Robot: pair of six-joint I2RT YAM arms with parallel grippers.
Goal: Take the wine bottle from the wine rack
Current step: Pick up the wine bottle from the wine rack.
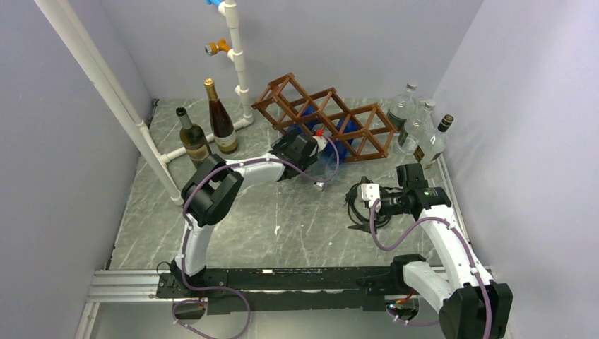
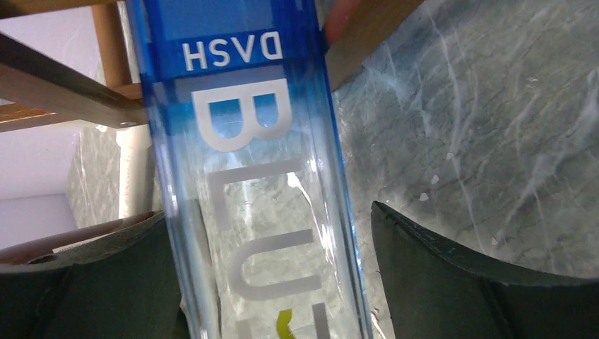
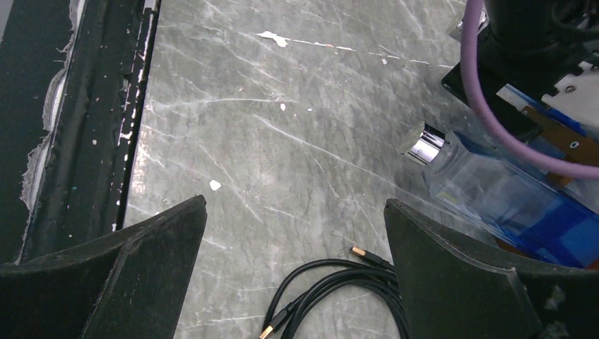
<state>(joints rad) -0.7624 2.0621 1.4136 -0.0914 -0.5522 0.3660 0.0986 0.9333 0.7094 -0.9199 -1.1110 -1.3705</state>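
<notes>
Blue-tinted clear glass wine bottle (image 2: 254, 176) still lodged in the brown wooden lattice rack (image 2: 63, 85), cap end out over the grey marble counter (image 3: 282, 141).
Left jaws straddle its body, clamping cannot be told; right jaws spread, empty. Clamp squarely, then draw along the bottle's axis.

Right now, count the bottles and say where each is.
7. Back left stand a green bottle and a brown bottle; two blue bottles lie in the wine rack; three clear bottles stand back right. Others may be hidden.
</notes>
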